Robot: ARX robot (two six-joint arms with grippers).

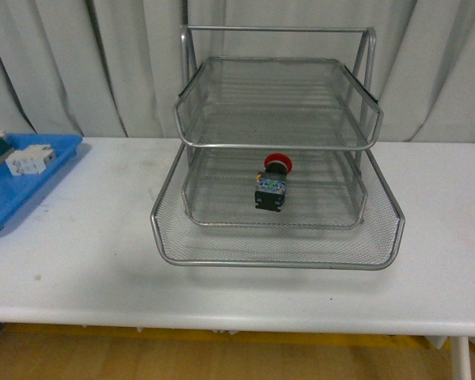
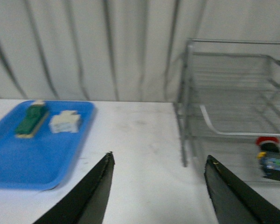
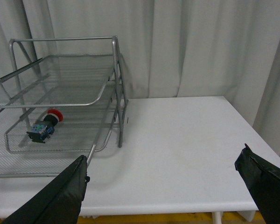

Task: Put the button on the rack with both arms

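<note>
1. The left gripper [image 2: 158,158] has its fingers [image 2: 93,191] spread wide with nothing between them. Only bare table [image 2: 135,135] shows in the gap.
2. The right gripper [image 3: 164,156] is the same: fingers [image 3: 60,196] wide apart and empty, over bare table.
3. The button [image 1: 271,184] is well apart from both pairs of fingers. It is ahead of the left fingers and off to the robot's right, and ahead of the right fingers and off to the robot's left. It lies inside the rack [image 1: 277,147], on what looks like the middle tier.
4. It lies on its side with its long axis running roughly front to back in the rack. The red cap points towards the curtain and the blocky body towards the robot.
5. Judged from this, the placing is done and the step in hand is drawing clear. To do it well, pull each arm straight back with its fingers apart and away from the rack's rods and the pulled-out bottom tier. A knock there could roll the button on the mesh.
6. Further out, beyond the left fingers on the side away from the rack, a blue tray [image 2: 37,158] holds a white block [image 2: 64,122] and a green block [image 2: 31,120]. Neither needs touching.
</note>
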